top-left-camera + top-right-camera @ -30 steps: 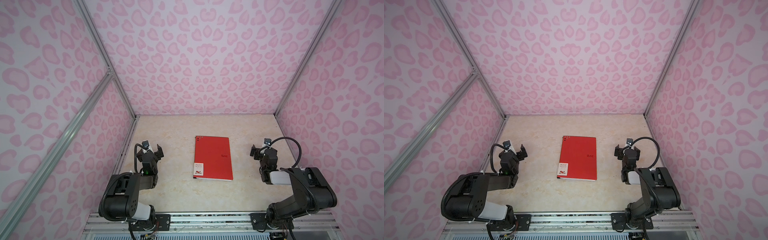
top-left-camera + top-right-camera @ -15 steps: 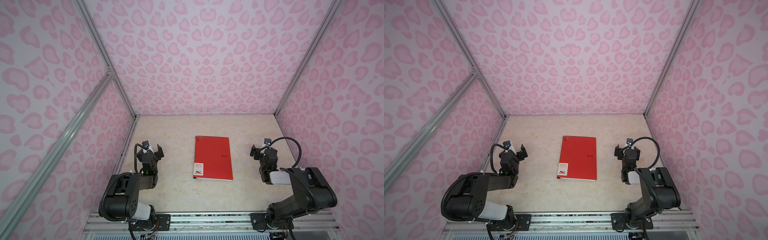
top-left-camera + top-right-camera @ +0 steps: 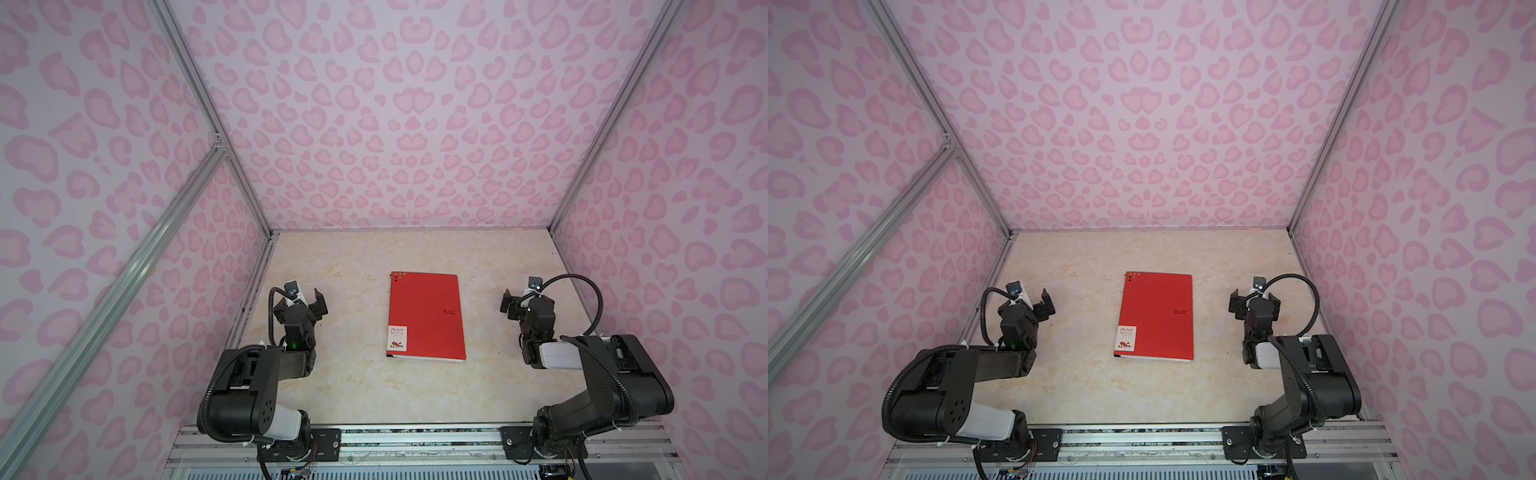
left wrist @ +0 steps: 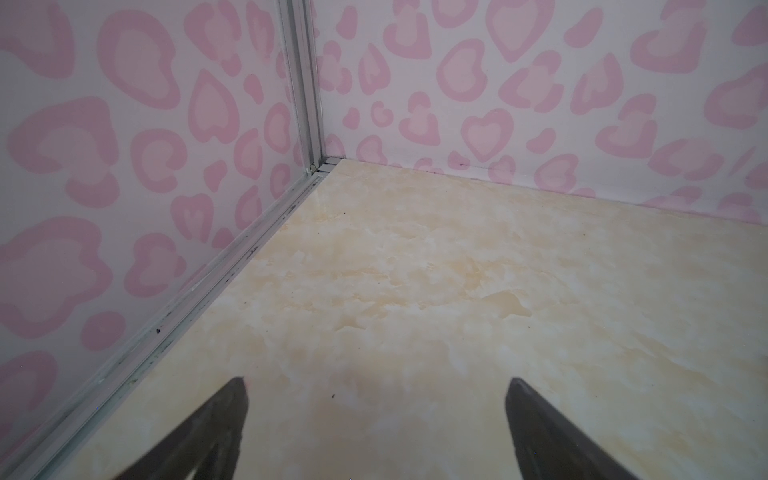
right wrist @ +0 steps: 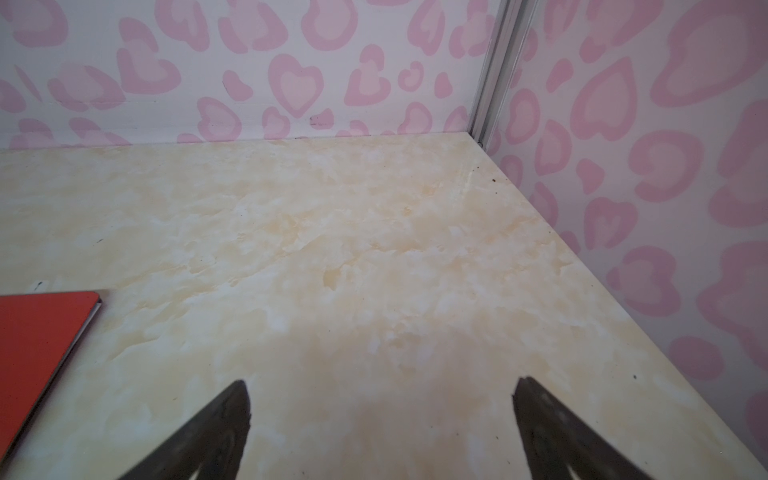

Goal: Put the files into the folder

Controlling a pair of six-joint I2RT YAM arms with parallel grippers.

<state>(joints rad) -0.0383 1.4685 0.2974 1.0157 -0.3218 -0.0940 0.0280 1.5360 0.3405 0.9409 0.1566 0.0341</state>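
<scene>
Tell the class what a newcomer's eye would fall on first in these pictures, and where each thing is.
The closed red folder lies flat in the middle of the pale marbled table, its white sticker at the near left corner. All around stand walls covered in pink heart-like blotches. The left gripper and right gripper sit open and empty on either side of the folder, touching nothing.
</scene>
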